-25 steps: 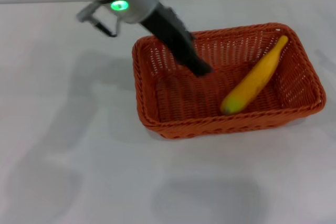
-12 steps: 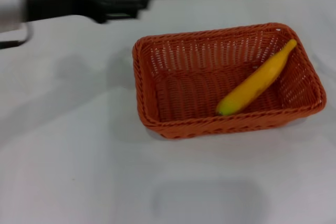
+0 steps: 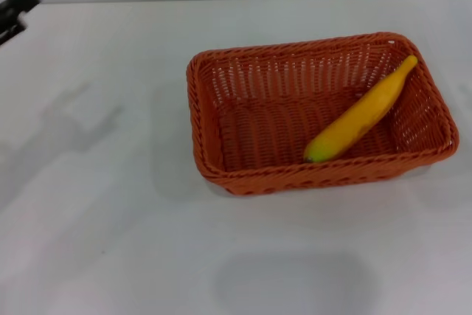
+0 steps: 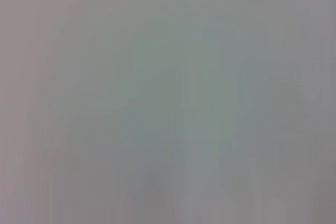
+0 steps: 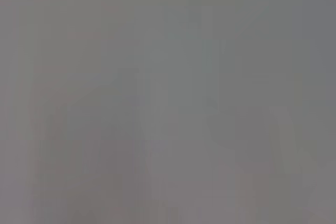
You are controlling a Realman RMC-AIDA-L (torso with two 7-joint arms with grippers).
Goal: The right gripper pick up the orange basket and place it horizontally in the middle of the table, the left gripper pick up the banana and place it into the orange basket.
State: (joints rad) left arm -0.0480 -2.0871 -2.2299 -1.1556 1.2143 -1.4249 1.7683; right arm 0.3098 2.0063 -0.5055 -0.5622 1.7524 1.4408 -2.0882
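Since a moment ago our left arm has swung away from above the basket to the far left edge of the head view, and the banana has stayed where it lay half a second back, a little shifted from its spot a second ago.

We see the table (image 3: 110, 241) as a plain white surface carrying faint grey shadows on its left side and near the front.

On it sits the orange basket (image 3: 214, 145), lying lengthwise across the middle of our view, a little to the right of centre, upright with its open side up.

Inside it the banana (image 3: 359, 113) lies on a slant in the right half, its stem end leaning up against the far right corner of the rim and its greenish tip resting on the basket floor close to the near wall.

Of our left gripper (image 3: 15, 7) only a small black piece shows at the upper left edge, well apart from the basket and touching nothing we can see; its fingers are spread wide, and they hold nothing.

Both wrist views give only a flat grey blur. Our right gripper does not show anywhere.
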